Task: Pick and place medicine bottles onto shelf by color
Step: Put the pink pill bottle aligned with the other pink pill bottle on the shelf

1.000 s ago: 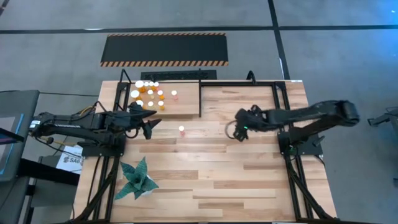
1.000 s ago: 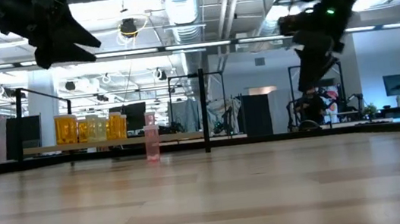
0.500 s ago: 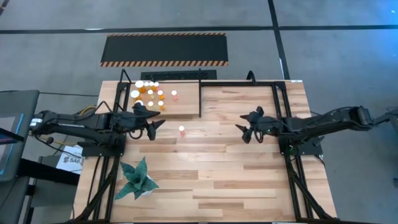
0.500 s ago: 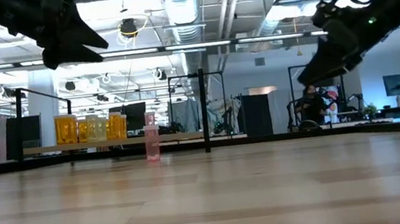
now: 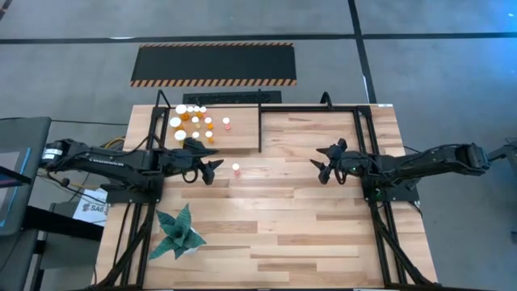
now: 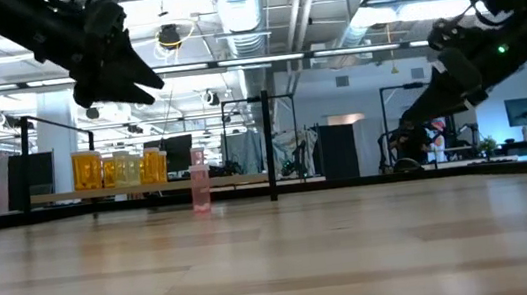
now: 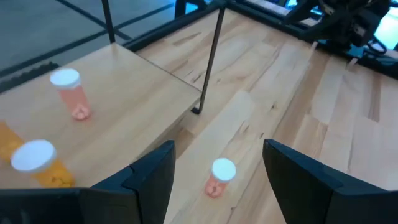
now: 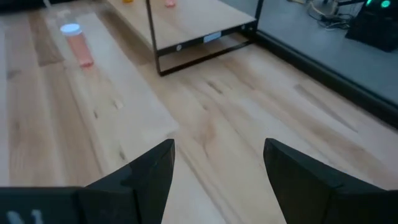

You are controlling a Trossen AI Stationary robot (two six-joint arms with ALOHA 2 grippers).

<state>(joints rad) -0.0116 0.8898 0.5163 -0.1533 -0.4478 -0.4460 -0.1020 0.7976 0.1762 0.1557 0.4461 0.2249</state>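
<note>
Left gripper [image 7: 214,180] wide, empty, near pink bottle [image 7: 218,177] on worktop [image 5: 283,210]; centre fingers around body, below cap. Right gripper [image 8: 214,180] wide, idle.

Bottles on the shelf [image 5: 242,139]: from overhead the medicine bottles [image 5: 194,123] are too small to tell body colours apart with certainty.
Low view bottles: the group on the shelf overlaps, so their count is unclear.
Left wrist view: an orange bottle [image 7: 38,163] is blurred; another orange one [image 7: 7,140] is cut off by the picture's edge.
Left gripper [image 7: 216,175]: fingertips are in view.
Right wrist view: two bottles at the far edge are mostly cut off.
</note>
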